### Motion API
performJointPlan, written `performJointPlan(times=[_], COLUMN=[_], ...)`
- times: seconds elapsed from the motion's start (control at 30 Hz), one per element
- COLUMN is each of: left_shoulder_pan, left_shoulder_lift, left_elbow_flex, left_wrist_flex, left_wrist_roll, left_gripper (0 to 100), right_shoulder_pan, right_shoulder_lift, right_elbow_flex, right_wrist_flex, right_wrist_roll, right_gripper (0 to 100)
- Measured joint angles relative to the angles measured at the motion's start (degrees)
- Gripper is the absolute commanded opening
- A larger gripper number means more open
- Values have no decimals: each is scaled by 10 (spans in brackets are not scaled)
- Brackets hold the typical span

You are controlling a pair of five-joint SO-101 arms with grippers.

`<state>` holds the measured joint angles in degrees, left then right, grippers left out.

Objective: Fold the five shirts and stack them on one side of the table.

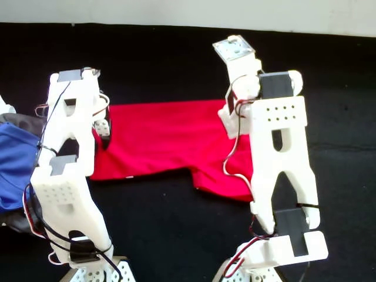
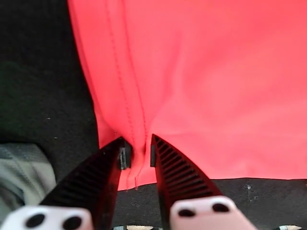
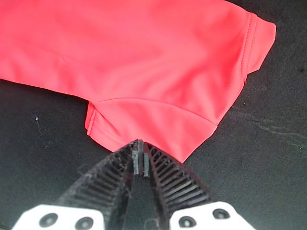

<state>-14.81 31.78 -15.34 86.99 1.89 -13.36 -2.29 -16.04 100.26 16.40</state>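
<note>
red shirt: the red shirt (image 1: 170, 138) is lying spread out flat across the middle of the black table (image 1: 176, 235), stretching between the two arms, with one sleeve poking out toward the arm bases on the right arm's side.

left pincer: the left pincer (image 2: 138, 151) is sitting down at the shirt's stitched hem (image 2: 127, 96) on the end nearest the pile. Its fingers are closing on a little ridge of the red cloth, so it's pinching the shirt. In the high view it (image 1: 104, 132) is hanging right over that edge.

right pincer: the right pincer (image 3: 139, 160) is hovering above the opposite end of the shirt (image 3: 144, 57), tips pressed together and not touching the fabric. No cloth is getting caught between them. From above it (image 1: 230, 120) is hovering over the shirt's end.

other clothes: a blue shirt (image 1: 14, 164) is lying bunched at the table's edge beside the left arm, with grey cloth (image 1: 20, 120) lying just behind it. That grey stuff (image 2: 19, 172) is also showing next to the left pincer.
</note>
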Motion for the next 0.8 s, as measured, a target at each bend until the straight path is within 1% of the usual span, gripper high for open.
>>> performJointPlan(times=[0.1, 0.27, 0.43, 0.8], left_shoulder_pan=[0, 0, 0, 0], left_shoulder_lift=[0, 0, 0, 0], left_elbow_flex=[27, 30, 4, -12], left_wrist_flex=[-23, -26, 1, 27], left_wrist_roll=[0, 0, 0, 0], left_gripper=[85, 85, 87, 85], right_shoulder_pan=[0, 0, 0, 0], right_shoulder_lift=[0, 0, 0, 0], right_elbow_flex=[0, 0, 0, 0], right_wrist_flex=[0, 0, 0, 0], right_wrist_roll=[0, 0, 0, 0], right_gripper=[5, 5, 5, 5])
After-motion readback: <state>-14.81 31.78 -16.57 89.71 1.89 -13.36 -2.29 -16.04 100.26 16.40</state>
